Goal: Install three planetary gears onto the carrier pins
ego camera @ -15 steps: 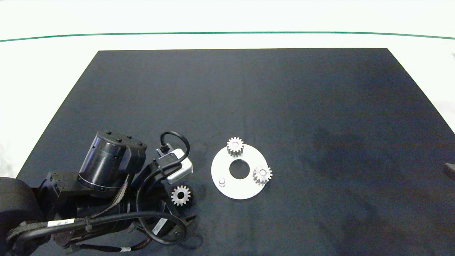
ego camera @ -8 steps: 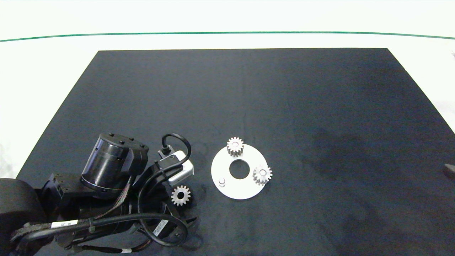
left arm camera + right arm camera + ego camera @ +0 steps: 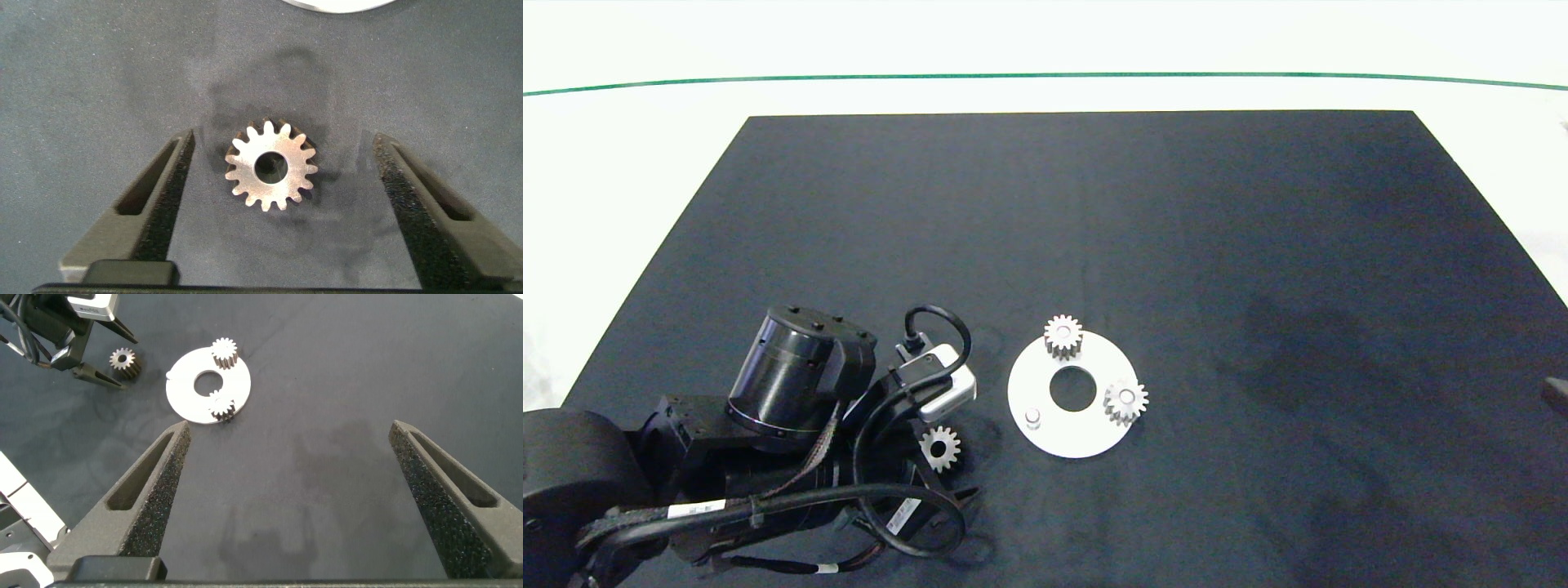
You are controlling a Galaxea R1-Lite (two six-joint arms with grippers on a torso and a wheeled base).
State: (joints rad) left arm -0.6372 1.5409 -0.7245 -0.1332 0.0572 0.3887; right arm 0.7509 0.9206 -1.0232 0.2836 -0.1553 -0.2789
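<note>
Left tool [image 3: 274, 175] wide open, straddling loose gear [image 3: 271, 166] flat on tabletop [image 3: 1094, 229], apparently untouched. Right tool [image 3: 290, 486] wide open, well apart. Two gears [image 3: 1063, 336] seated on disc [image 3: 1070, 433]; one pin [image 3: 1033, 417] bare.

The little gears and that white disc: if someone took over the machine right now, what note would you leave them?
Left gripper: open, straddling the loose gear that lies flat on the mat, not gripping it.
Right gripper: open, empty, parked off to the right.
Done: two gears sit on pins of the white disc.
Left: grasp the loose gear and seat it on the bare pin.
</note>
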